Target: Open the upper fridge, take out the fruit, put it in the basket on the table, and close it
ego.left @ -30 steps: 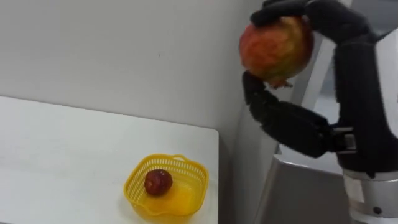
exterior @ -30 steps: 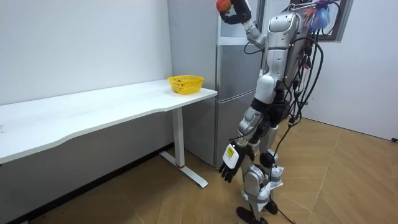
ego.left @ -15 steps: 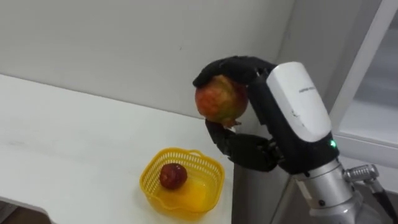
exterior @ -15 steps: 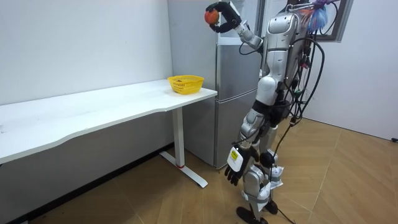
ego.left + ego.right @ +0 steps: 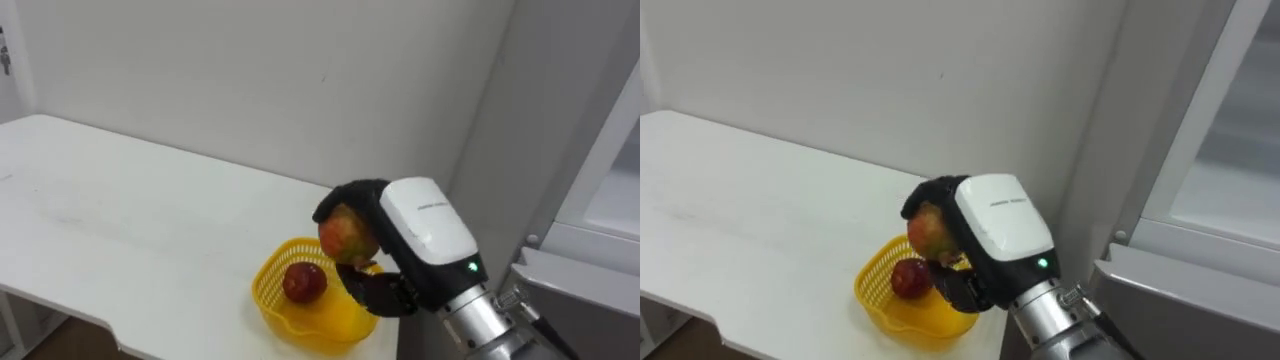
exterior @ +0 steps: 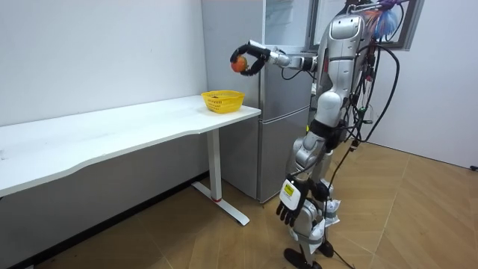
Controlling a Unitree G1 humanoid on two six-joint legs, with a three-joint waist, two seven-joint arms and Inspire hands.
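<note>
Grey metal fridge (image 6: 278,142) is the biggest thing you have, standing against the wall at the end of the white table (image 6: 112,131). Its upper compartment looks open, seen at the right edge of the eye views. Your robot stands upright on the wood floor, just in front of the fridge. Its right arm is stretched out level towards the room view's left, over the table's end.

Table runs along the wall, long and white, on white legs. You see its top from above in the eye views, with its right edge next to the fridge side.

Yellow plastic basket (image 5: 290,318) sits at that right end of the table, close to the edge by the fridge. It is upright, with an open-weave wall.

Right hand (image 5: 415,235) is over the basket. Its fingers (image 5: 350,195) and thumb are curled round a red-and-yellow fruit (image 5: 345,236), fingers over the top and thumb underneath. So the task's thing is in your right hand, out of the fridge. In the room view the fruit is clearly above the basket, apart from it, over the basket's fridge side.

Left hand (image 6: 293,205) hangs low beside the leg, with its fingers loose and pointing down and nothing in it.

Smallest: a dark red fruit (image 5: 304,282) lies inside the basket on its floor, below and left of the held fruit.
</note>
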